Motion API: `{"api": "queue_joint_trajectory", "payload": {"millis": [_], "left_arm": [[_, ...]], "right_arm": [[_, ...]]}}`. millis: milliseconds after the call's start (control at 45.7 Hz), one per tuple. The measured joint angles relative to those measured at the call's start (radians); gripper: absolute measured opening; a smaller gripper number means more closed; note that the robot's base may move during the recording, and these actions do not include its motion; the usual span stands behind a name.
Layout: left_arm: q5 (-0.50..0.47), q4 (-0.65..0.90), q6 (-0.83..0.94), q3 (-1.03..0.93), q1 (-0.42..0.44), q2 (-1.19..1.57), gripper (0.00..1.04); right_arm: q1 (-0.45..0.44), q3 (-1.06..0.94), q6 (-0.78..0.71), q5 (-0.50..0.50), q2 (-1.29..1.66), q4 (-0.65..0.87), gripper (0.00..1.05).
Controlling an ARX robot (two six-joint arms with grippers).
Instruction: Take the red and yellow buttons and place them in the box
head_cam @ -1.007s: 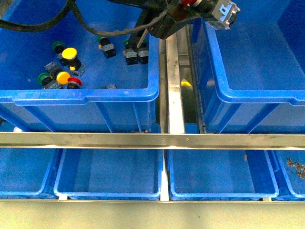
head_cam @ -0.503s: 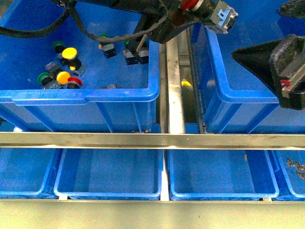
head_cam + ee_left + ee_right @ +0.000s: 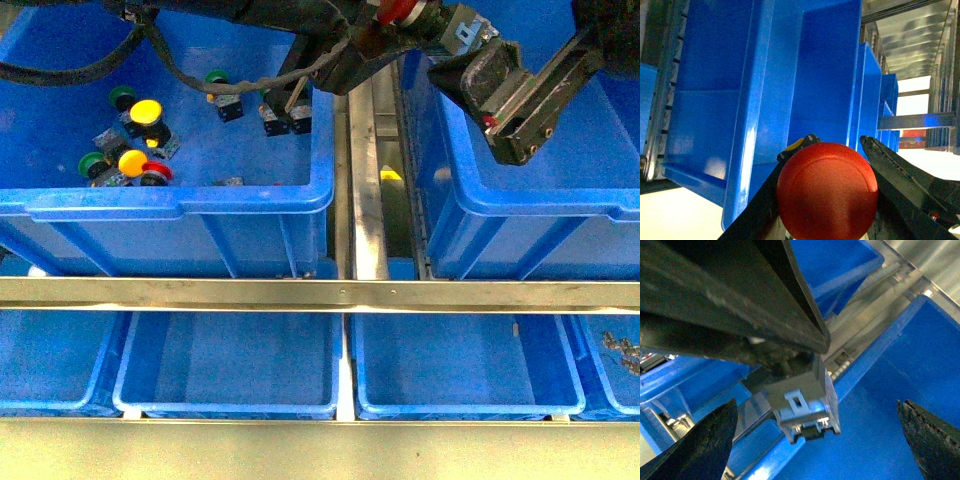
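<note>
**Left gripper (image 3: 837, 142) clamped on the red button (image 3: 827, 192); right gripper (image 3: 816, 406) spread wide, holding nothing.**
Your left wrist view shows only the red cap. The right wrist view shows the grey body, clear of both fingers. From the front, the button lies roughly level, cap leftward, above the box's (image 3: 540, 203) left wall.

Left arm (image 3: 250, 12) jaws clamped, right arm (image 3: 600, 35) jaws spread wide

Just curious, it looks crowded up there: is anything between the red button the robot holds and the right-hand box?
Yes: the right tool, open, hangs over the box close beside the button. Nothing else visible blocks the way.
</note>
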Motion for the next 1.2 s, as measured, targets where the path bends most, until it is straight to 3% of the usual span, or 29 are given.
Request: {"api": "queue_joint_trajectory", "payload": {"millis": [657,1007,1094,1204], "left_arm": [[0.005,0.000,0.000,0.000,0.003,0.000,0.33],[0.006,0.000,0.000,0.000,0.008,0.002,0.33],[0.004,0.000,0.001,0.000,0.008,0.003,0.33],[0.003,0.000,0.002,0.000,0.009,0.003,0.33]], "right_arm": [[0.060,0.024,-0.105,-0.002,0.065,0.019,0.97],[0.052,0.035,-0.176,0.031,0.079,0.044,0.37],[0.050,0.036,-0.181,0.032,0.079,0.048,0.29],[0.050,0.036,-0.180,0.032,0.079,0.050,0.27]]}}
